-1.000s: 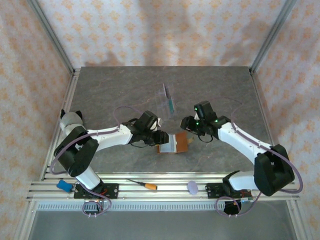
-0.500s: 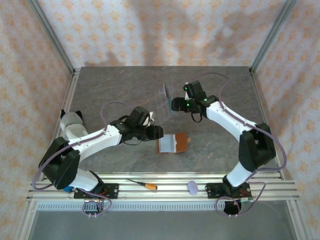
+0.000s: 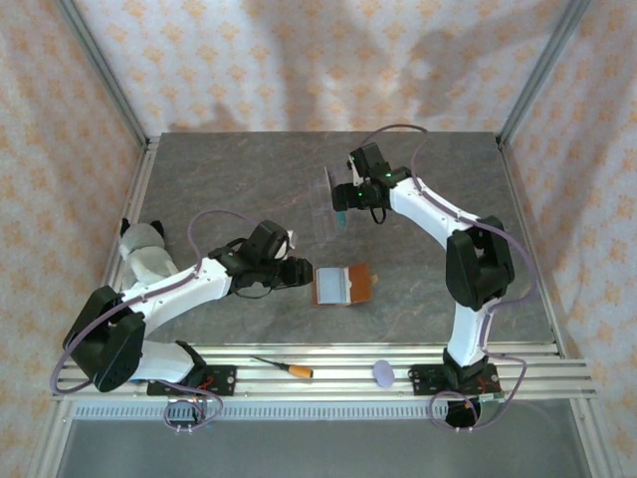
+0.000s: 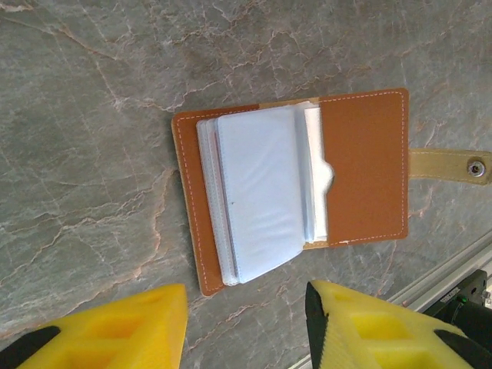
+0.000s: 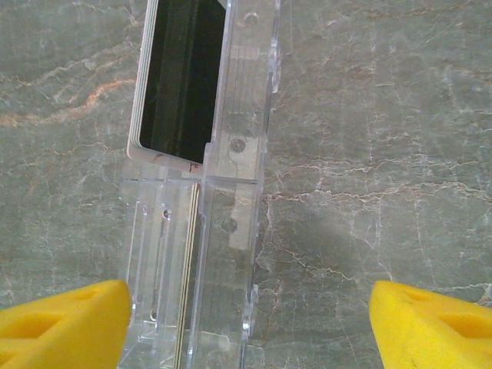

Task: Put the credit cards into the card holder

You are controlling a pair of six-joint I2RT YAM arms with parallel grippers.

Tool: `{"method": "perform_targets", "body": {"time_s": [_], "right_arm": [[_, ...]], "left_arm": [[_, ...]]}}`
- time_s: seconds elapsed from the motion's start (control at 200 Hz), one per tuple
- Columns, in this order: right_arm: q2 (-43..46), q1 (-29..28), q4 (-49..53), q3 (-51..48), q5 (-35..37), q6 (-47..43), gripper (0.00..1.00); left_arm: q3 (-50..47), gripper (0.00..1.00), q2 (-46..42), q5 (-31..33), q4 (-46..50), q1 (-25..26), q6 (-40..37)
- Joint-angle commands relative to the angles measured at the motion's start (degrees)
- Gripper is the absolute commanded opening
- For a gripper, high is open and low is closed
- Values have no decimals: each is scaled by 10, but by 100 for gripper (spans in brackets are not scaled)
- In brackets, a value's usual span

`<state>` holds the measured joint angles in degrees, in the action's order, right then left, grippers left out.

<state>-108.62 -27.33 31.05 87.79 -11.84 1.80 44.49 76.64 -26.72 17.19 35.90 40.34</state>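
The card holder [image 3: 344,285] lies open on the grey table, brown leather with pale pockets [image 4: 265,192] facing up and its snap strap [image 4: 453,165] out to one side. My left gripper [image 3: 299,271] is just left of it, open, with nothing between its yellow fingers [image 4: 115,330]. The credit cards stand on edge in a clear plastic tray [image 3: 331,204]; a teal edge [image 3: 339,211] shows from above and a dark card face [image 5: 181,77] in the right wrist view. My right gripper [image 3: 345,197] hovers at the tray, wide open, its fingertips [image 5: 65,323] astride the tray's near end [image 5: 223,254].
An orange-handled screwdriver [image 3: 287,368] and a small purple disc [image 3: 383,372] lie on the front aluminium rail. Frame posts stand at the table's back corners. Bare table lies right of the tray [image 5: 369,154].
My right arm has swung from the card holder back to the clear tray and opened its jaws wide. My left gripper has drawn back a little to the left, off the card holder.
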Motion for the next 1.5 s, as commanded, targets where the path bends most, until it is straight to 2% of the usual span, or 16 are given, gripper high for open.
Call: {"method": "perform_targets", "body": {"time_s": [0.0,0.235,0.446,0.666,0.826,1.101,1.257,1.497], "right_arm": [[-19,-9,43,18,27,-18,79],[-29,-25,55,22,127,-23,75],[-29,-48,67,35,172,-35,72],[-32,-64,79,49,237,-49,70],[-40,-70,88,55,260,-57,61],[-58,-93,98,67,320,-72,54],[-64,-102,102,70,335,-78,42],[-79,-111,114,82,365,-82,34]], "left_arm": [[10,44,-2,3,3,6,-19],[23,43,19,-2,-7,26,-20],[22,43,32,-2,-12,27,-19],[39,43,32,11,28,27,-41],[44,43,37,13,41,27,-44],[30,43,39,14,31,27,-42],[31,43,37,20,41,27,-47],[28,43,42,21,38,27,-52]]}}
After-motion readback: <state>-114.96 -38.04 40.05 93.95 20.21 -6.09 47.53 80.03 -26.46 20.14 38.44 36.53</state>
